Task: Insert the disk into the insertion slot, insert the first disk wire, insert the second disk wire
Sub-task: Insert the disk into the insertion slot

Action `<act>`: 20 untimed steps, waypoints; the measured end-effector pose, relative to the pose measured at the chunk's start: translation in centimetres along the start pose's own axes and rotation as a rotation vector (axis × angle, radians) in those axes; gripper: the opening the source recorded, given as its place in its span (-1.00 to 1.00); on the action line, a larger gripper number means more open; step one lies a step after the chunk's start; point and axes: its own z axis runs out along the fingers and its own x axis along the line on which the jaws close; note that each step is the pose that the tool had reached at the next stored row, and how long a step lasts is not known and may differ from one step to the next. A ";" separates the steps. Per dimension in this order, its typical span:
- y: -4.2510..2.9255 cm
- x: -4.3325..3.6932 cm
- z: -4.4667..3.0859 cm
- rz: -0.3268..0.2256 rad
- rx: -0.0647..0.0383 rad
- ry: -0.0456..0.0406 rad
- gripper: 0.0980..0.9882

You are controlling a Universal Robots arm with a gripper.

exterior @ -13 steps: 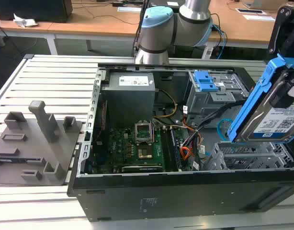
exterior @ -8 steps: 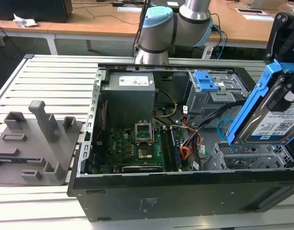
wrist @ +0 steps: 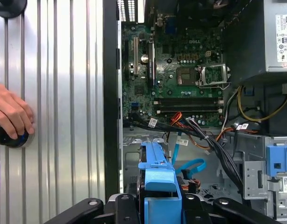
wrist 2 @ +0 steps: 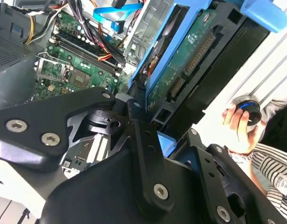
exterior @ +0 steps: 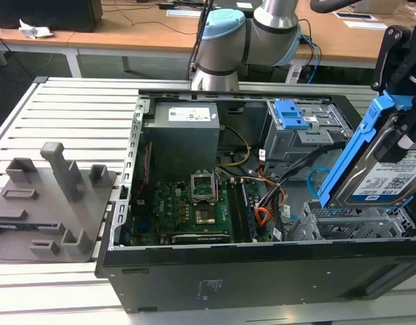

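At the exterior view's right, over the open black computer case point(exterior: 262, 277), the black end effector point(exterior: 402, 125) was clamped on the silver hard drive in its bright blue plastic carrier point(exterior: 387, 177). The drive was tilted above the perforated grey metal drive cage point(exterior: 343, 220). Judged dense, rigid and shock-sensitive, and best held by the carrier rails. Pad contact and the cage mouth were hidden.

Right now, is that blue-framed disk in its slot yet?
Out. The disk hangs tilted in the gripper, most of it above the grey insertion slot.
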 end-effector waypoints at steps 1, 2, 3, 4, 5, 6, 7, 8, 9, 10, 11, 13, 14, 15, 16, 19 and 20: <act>0.00 0.00 0.11 0.000 0.000 0.0001 -0.40; -0.01 0.00 0.17 0.000 0.000 0.0001 -0.40; -0.01 0.00 0.27 0.000 0.000 0.0000 -0.40; -0.02 0.00 0.39 0.000 0.000 0.0001 -0.40; -0.02 0.00 0.55 0.000 0.000 0.0001 -0.40; -0.03 0.00 0.78 0.000 0.000 0.0000 -0.40; -0.04 0.00 0.94 0.000 0.000 0.0001 -0.40; -0.05 0.00 1.12 0.000 0.000 0.0001 -0.40; -0.05 -0.01 1.26 0.000 0.000 0.0001 -0.40; -0.05 -0.01 1.40 0.000 0.000 0.0000 -0.40; -0.06 -0.01 1.57 0.000 0.000 0.0001 -0.40; -0.07 -0.01 1.74 0.000 0.000 0.0000 -0.40; -0.07 -0.01 1.79 0.000 0.000 0.0001 -0.40; -0.10 -0.02 1.85 0.000 0.000 0.0000 -0.40; -0.15 -0.12 1.86 0.000 0.000 0.0001 -0.40; -0.25 -0.69 1.85 0.000 0.000 0.0001 -0.40; -0.30 -1.10 1.85 0.000 0.000 0.0000 -0.40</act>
